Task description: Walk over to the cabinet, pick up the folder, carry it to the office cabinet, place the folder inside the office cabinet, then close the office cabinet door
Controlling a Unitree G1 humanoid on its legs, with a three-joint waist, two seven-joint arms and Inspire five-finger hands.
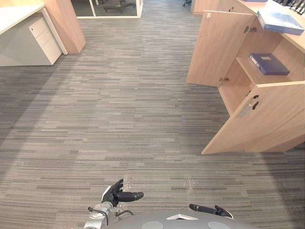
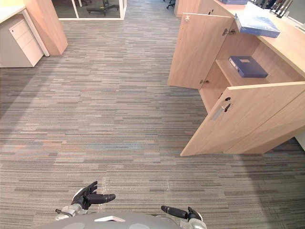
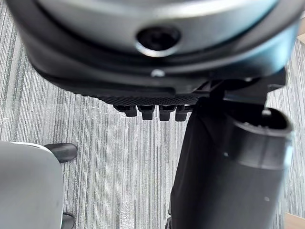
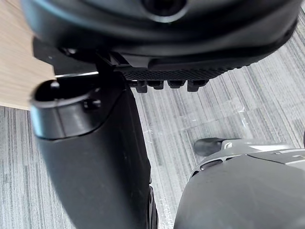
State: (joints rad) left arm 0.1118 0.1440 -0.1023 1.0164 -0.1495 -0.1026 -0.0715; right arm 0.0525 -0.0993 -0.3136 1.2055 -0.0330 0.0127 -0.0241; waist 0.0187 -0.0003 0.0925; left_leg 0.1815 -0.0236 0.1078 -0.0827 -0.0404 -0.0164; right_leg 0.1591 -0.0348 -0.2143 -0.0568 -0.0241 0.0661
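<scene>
A light blue folder point(image 1: 281, 21) lies on top of the wooden office cabinet point(image 1: 298, 40) at the far right. Inside the cabinet a dark blue folder point(image 1: 269, 63) rests flat on the shelf. Both cabinet doors stand open: the far door point(image 1: 219, 47) swings out to the left, and the near door point(image 1: 267, 119) with a metal handle angles toward me. My left hand point(image 1: 119, 193) and right hand point(image 1: 209, 209) hang low at the bottom edge over the carpet, well short of the cabinet, fingers straight and holding nothing. The left thumb point(image 3: 228, 176) and right thumb point(image 4: 95, 162) show up close.
Striped grey carpet point(image 1: 119, 105) stretches between me and the cabinet. A white desk with a drawer unit point(image 1: 43, 36) stands at the far left beside a wooden partition point(image 1: 66, 24). An office chair base point(image 1: 119, 5) shows behind glass at the back.
</scene>
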